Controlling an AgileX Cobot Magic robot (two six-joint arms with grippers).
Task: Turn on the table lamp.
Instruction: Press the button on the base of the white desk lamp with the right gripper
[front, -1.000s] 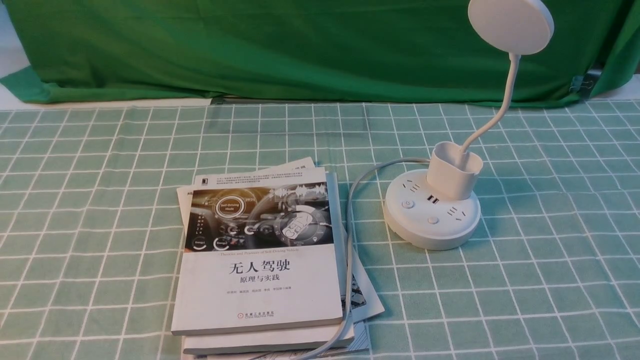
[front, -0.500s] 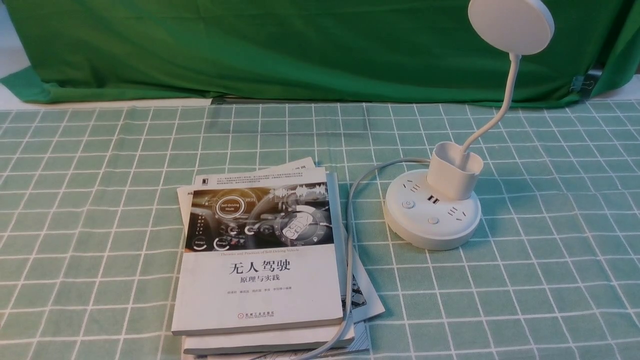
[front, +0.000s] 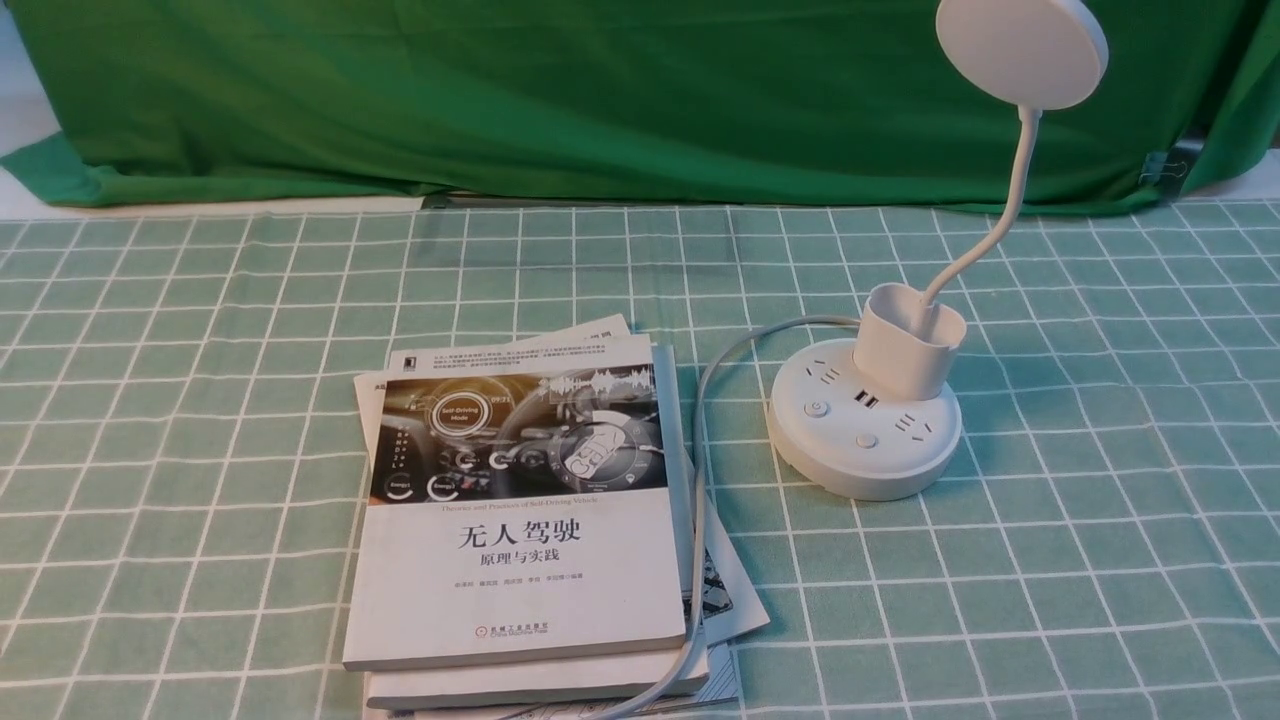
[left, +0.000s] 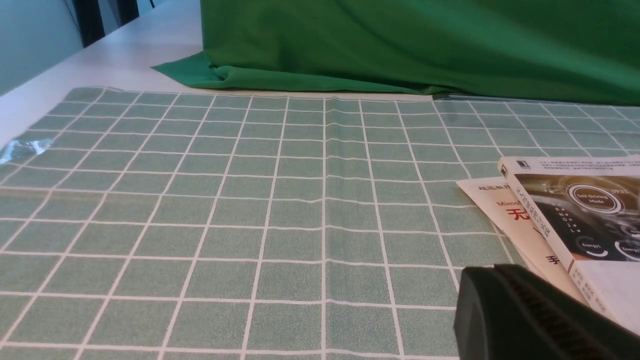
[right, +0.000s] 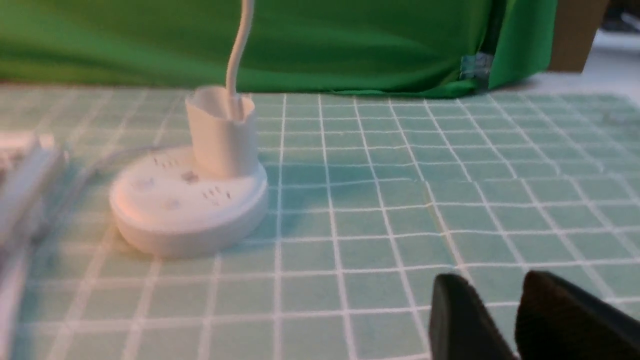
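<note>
One book near the lamp reads "Self-Driving Mode" and "China Machine Press"; left fingers closed, right fingers apart.

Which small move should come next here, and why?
Probably move the right end effector toward the white round lamp base: its fingertips hover over green checked cloth, away from the base, whose top carries the small round white power-marked button, plausibly the switch. Pressing would come only after that approach.

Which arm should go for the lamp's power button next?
Right, I'd judge: the lamp's base stands on the robot's right, and the book stack lies on the left arm's side of it.
</note>
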